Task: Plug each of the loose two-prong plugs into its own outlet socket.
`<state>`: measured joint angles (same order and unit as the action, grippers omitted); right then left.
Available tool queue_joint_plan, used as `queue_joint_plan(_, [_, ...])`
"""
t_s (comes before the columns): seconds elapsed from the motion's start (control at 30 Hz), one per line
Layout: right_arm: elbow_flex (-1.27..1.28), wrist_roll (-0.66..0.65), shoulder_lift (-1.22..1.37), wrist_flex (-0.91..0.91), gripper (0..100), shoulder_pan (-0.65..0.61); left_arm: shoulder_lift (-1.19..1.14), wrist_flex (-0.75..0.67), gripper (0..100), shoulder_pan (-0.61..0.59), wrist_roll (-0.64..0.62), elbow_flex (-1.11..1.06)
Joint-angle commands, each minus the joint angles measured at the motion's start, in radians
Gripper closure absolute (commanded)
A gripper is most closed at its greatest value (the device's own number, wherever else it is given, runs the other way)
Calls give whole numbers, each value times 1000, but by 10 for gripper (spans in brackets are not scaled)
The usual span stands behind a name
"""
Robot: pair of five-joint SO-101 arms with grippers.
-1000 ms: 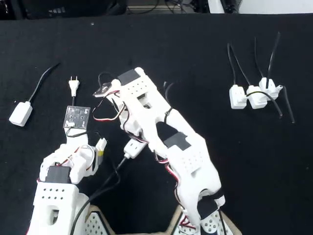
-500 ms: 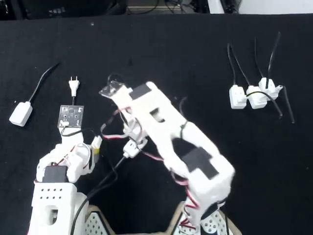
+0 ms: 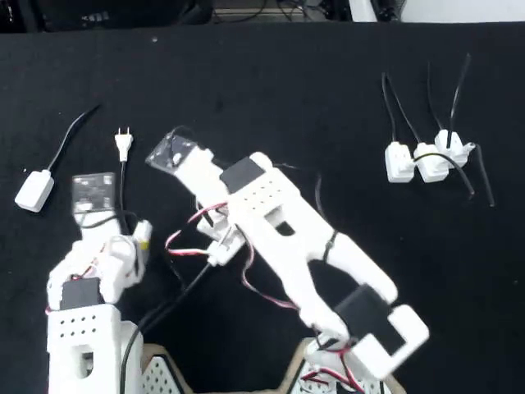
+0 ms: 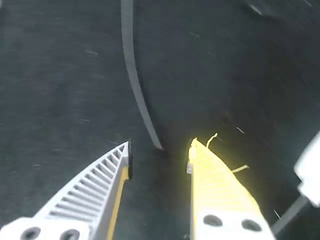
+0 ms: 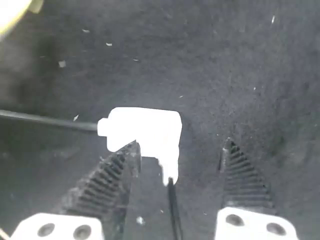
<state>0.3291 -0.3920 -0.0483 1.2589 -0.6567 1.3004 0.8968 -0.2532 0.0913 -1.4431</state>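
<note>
Left gripper has its fingers parted, a black cable running into the gap between the tips; right gripper gapes wide, a white socket just beyond one dark fingertip, left of centre in the overhead frame beneath the right arm. Farther up, the loose two-prong plug lies unplugged at upper left; a second socket sits at the left edge; three more sockets cluster at upper right.
</note>
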Motion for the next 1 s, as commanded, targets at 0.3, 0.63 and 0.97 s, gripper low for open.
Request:
queue_joint_plan(0.3, [74, -706, -102, 23, 741, -28, 11, -127, 802, -325, -167, 59])
queue_joint_plan(0.63, [335, -784, -101, -236, 681, -61, 11, -127, 802, -329, -176, 61])
queue_joint_plan(0.97, [452, -779, -87, -365, 782, -29, 11, -127, 802, -329, -176, 61])
